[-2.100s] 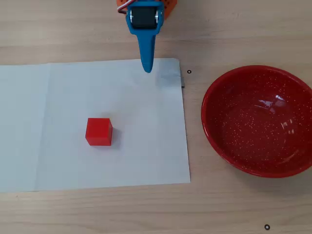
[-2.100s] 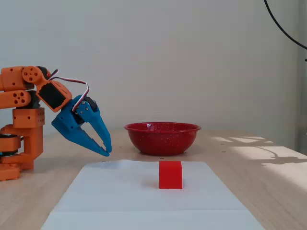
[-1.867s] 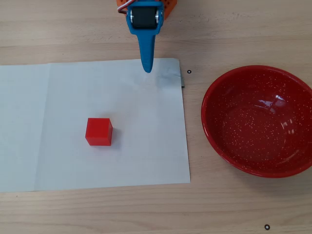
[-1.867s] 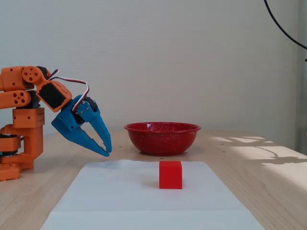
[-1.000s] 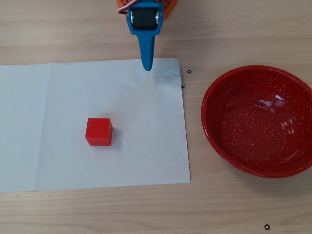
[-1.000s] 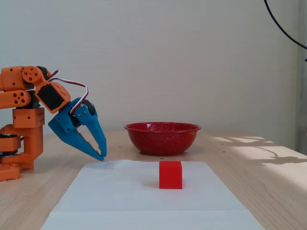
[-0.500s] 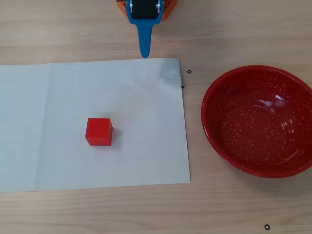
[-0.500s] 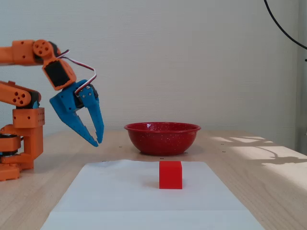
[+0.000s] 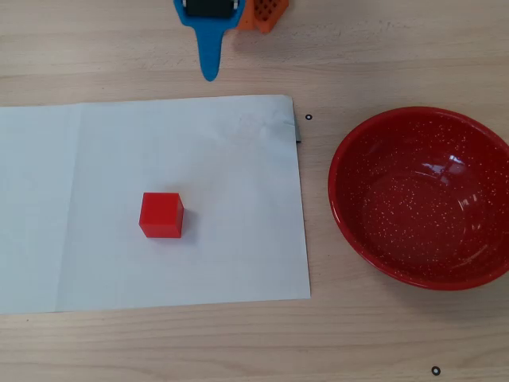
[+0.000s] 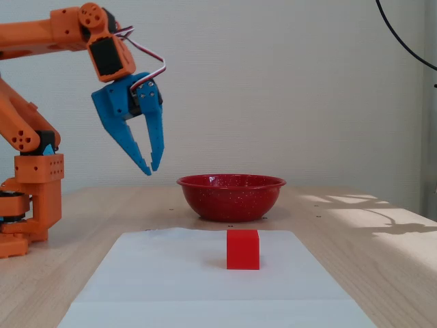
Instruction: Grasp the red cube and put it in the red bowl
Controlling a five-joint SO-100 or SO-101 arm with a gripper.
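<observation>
In the fixed view, the orange arm [image 10: 41,82] stands at the left, and its blue gripper [image 10: 150,167] hangs high in the air with the tips pointing down. The two fingers sit close together with only a thin gap, and they hold nothing. The overhead view cannot show that gap; there the gripper [image 9: 209,76] looks like one blue point over the wooden table [image 9: 398,48], just past the top edge of the white paper [image 9: 79,239]. The red cube [image 9: 161,215] sits on the paper, near the middle of its visible part in the overhead view. The red bowl [image 9: 382,263] rests on bare wood to the right, well apart from the cube, and only the overhead view shows it is empty inside.
</observation>
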